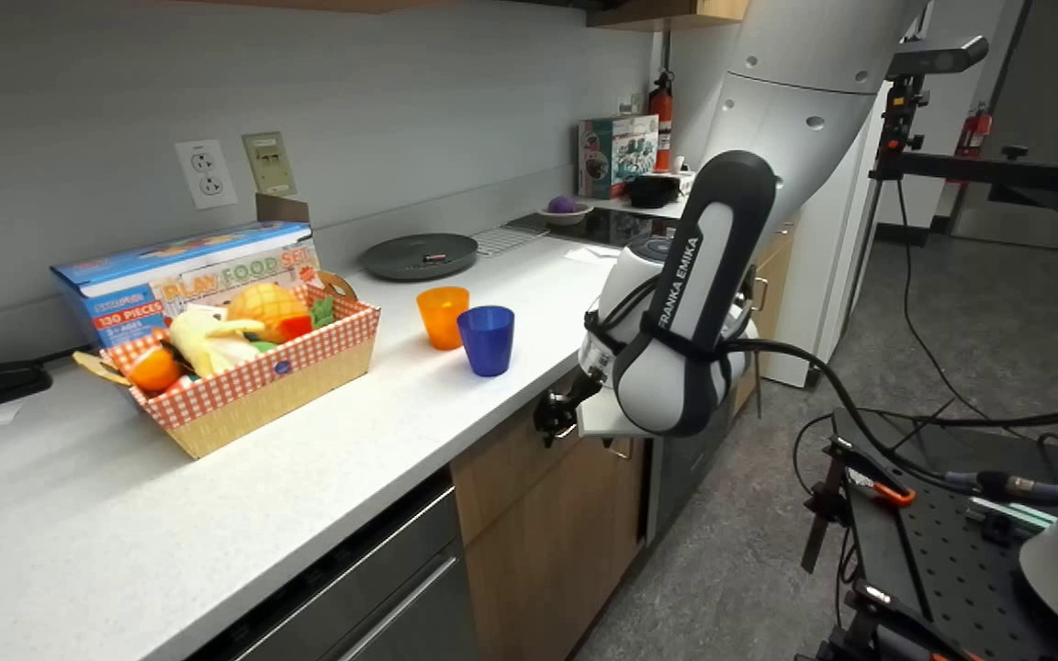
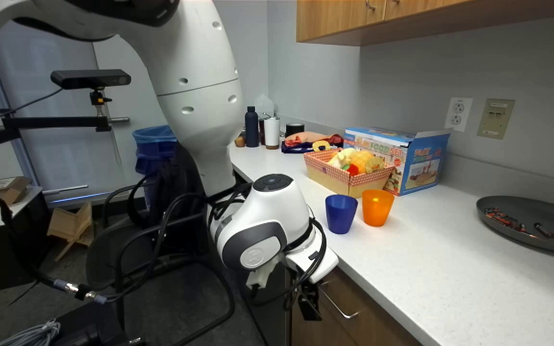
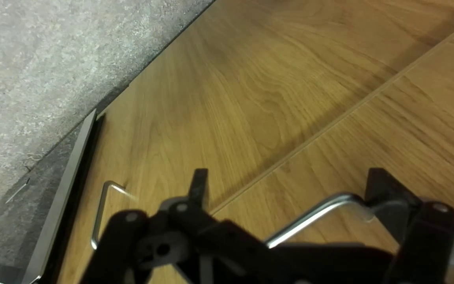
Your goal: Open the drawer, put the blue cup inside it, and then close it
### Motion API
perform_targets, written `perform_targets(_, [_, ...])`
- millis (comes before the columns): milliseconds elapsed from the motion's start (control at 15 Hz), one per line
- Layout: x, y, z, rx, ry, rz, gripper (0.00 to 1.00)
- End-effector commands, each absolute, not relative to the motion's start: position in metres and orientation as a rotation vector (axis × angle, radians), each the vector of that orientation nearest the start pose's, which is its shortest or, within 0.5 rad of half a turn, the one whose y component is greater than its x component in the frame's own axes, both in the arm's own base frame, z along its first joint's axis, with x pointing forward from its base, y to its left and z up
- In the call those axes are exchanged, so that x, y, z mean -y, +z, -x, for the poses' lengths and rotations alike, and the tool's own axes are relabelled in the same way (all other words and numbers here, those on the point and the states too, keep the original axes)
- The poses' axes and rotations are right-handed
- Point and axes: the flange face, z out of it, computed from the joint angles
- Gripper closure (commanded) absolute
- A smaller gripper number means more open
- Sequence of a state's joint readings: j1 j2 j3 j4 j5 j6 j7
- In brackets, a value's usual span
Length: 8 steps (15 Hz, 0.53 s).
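Countertop (image 1: 79,542): long, white, faintly speckled; its back edge runs along a grey wall (image 1: 455,110) carrying a white outlet (image 1: 206,174) and a beige switch plate (image 1: 268,165).
Blue cup (image 1: 486,341): upright near the front edge, just beside the orange cup (image 1: 443,317), which stands farther in.
Drawer (image 1: 497,473): light brown wood front, closed, directly beneath the front edge.
Gripper (image 3: 288,177): I have its fingers spread wide; in the wrist view the slim metal drawer handle (image 3: 305,221) runs across the space between them, one end close to a fingertip. I cannot tell whether they touch.
Arm (image 1: 786,119): my white arm extends down beyond the front edge, the gripper below the level of the countertop.
Basket (image 1: 281,399): red-checked rim, holding toy food (image 1: 212,341), in front of a Play Food Set box (image 1: 235,275) that stands near the back edge.
Pan (image 1: 396,264): dark grey, near the back edge, with small pieces (image 2: 503,218) in it I cannot make out; a wire rack (image 1: 511,240) lies next to it.
Far end: in an exterior view, a dark bottle (image 2: 252,127), a white tumbler (image 2: 272,132) and crumpled cloths (image 2: 308,138).
Room: grey floor (image 1: 713,551), wooden cabinets (image 2: 339,21) over the countertop, a bin (image 2: 154,139) with a blue liner, and two red fire extinguishers (image 1: 662,119).
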State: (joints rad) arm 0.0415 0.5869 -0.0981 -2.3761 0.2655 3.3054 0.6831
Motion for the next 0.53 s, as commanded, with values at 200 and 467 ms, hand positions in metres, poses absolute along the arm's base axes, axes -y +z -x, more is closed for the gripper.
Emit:
perform_targets(200, [0.066,0.139,-0.496,-1.457,-0.519,2.644,0.00])
perform_targets(467, [0.071,0.157,-0.490,-1.453,-0.531,2.645,0.00])
